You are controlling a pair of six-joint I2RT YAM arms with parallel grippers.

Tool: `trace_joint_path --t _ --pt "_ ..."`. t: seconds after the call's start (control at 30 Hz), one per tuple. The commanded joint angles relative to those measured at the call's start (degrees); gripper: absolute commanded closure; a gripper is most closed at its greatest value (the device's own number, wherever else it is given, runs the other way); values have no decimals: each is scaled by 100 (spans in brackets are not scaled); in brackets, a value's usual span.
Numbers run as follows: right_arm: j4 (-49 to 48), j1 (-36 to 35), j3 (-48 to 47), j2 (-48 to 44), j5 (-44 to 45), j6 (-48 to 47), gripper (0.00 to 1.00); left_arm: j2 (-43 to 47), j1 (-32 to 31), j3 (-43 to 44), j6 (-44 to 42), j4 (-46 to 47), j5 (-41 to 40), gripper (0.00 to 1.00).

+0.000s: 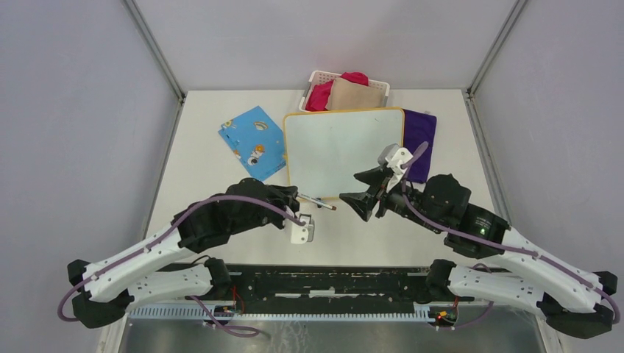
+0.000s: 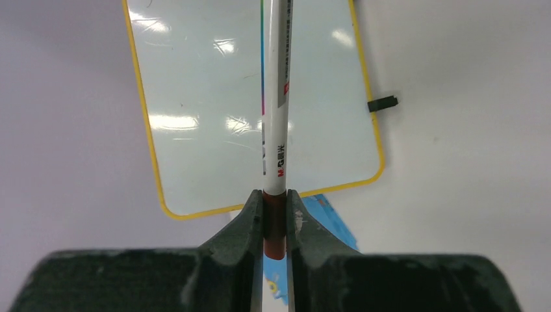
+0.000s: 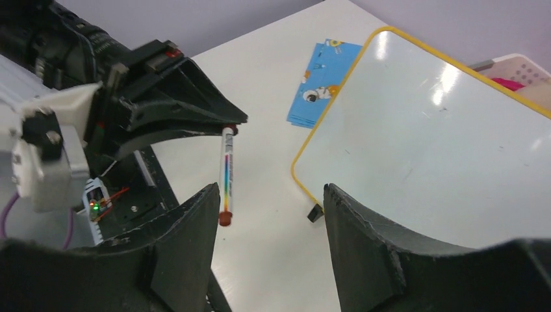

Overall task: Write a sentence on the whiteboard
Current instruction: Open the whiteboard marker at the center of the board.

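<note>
- Two: counting that many arms, both reaching in over the worktop [image 1: 199, 169] toward its middle.
- Clenching one marker [image 2: 276, 130] in the left fingers [image 2: 253, 214] by its dark-red end, its white barrel with a rainbow stripe sticking out toward the right arm, above the worktop just off the whiteboard's near edge.
- Holding the right fingers [image 3: 195, 224] spread wide, grasping nothing, with the marker's free red tip close in front of them.
- Counting one whiteboard [image 1: 342, 151]: white, yellow-orange frame, propped at a slant at the worktop's middle.
- Finding it between one blue card [image 1: 252, 142] just beside its left edge and one purple cloth [image 1: 419, 136] against its right edge.
- Showing one small black foot [image 3: 315, 213] at the board's near corner in the right wrist view.
- Counting one white basket [image 1: 315, 79] at the far edge, just behind the board.
- Holding two cloths in it, one red [image 1: 322, 97] and one tan [image 1: 355, 94].
</note>
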State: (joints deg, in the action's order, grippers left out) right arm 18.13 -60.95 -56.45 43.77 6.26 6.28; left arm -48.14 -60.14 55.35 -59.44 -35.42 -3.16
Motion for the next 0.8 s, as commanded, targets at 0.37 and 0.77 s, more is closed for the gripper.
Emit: trace_joint_path --t 0.37,0.77 --pt "-940 84 -386 1556 -1696 1768 39 640 -613 -924 -3878 1375 -1727 98" --pt "-1219 331 -287 2157 -1919 2019 45 924 -615 -997 -4035 1485 -1599 98"
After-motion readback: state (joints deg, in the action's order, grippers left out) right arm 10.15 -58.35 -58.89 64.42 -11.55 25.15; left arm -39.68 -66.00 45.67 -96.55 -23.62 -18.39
